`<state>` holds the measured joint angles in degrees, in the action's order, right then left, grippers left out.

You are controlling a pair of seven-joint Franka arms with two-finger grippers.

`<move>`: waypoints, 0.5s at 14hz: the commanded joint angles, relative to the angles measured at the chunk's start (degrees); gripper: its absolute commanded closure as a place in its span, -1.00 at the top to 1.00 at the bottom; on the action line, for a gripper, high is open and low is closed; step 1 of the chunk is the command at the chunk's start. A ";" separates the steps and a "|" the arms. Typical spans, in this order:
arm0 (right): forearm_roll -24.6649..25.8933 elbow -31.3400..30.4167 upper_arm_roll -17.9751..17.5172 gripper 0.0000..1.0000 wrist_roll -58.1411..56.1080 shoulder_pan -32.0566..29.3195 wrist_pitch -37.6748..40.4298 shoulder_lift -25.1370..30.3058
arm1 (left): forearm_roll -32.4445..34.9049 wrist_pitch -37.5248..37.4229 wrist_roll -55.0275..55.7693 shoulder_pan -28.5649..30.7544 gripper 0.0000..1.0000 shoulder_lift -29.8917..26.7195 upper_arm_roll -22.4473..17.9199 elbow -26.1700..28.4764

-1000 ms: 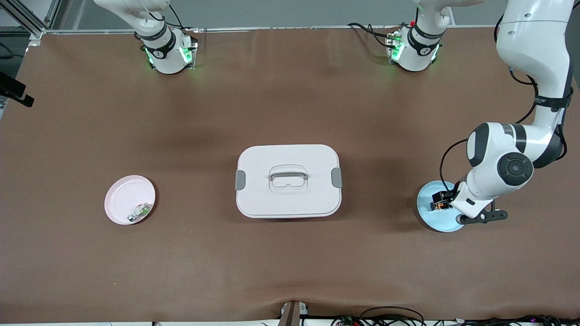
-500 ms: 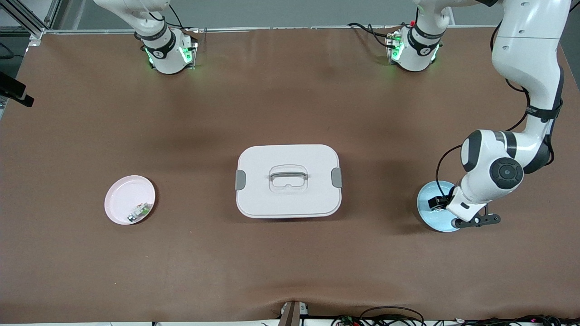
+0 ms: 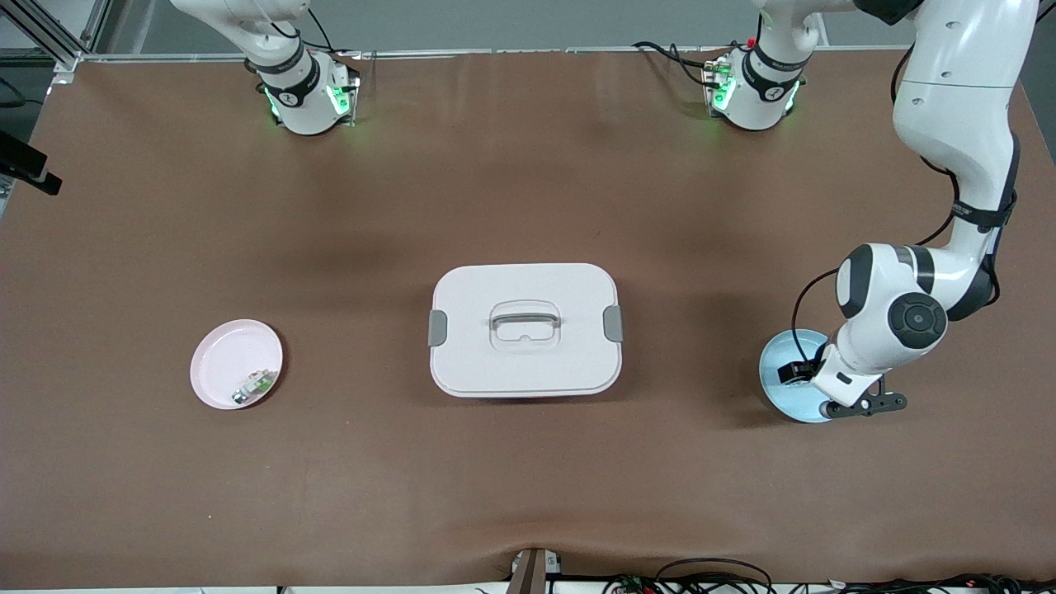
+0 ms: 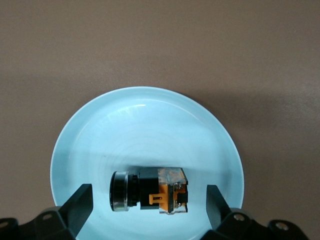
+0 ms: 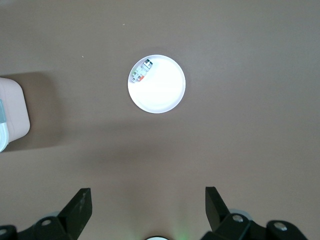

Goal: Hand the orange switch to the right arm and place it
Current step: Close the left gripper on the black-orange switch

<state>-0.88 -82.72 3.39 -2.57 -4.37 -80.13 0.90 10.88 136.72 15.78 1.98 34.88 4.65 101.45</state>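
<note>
Table (image 3: 528, 478): orange switch (image 4: 150, 190) in blue plate (image 4: 150, 120)

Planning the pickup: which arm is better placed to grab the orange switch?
Left: its gripper hangs open over the blue plate, fingers straddling the orange switch. The right arm waits high.

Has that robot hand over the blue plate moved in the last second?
Yes. The left hand has moved down, lower over the blue plate.

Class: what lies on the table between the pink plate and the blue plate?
In the front view, the white lidded box sits between the pink plate and the blue plate; otherwise bare brown table.
</note>
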 commanded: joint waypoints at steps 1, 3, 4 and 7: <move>-0.09 0.98 -0.67 1.00 0.63 -0.99 0.59 -0.46 | 1.16 1.01 -0.14 0.83 1.00 0.44 0.62 0.68; -0.09 0.98 -0.67 1.00 0.63 -0.99 0.59 -0.46 | 1.25 1.01 -0.14 0.83 1.00 0.71 0.62 0.68; -0.09 0.98 -0.67 1.00 0.63 -0.99 0.59 -0.46 | 1.25 1.27 -0.14 0.92 1.00 0.97 0.62 0.68; -0.09 0.98 -0.67 1.00 0.63 -0.90 0.59 -0.46 | 1.16 2.24 -0.14 0.92 1.00 1.68 0.62 0.77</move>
<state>-0.88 -82.72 3.39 -2.57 -4.37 -80.13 0.90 10.88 137.71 15.78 2.20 36.36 4.66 101.86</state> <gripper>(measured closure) 0.000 0.000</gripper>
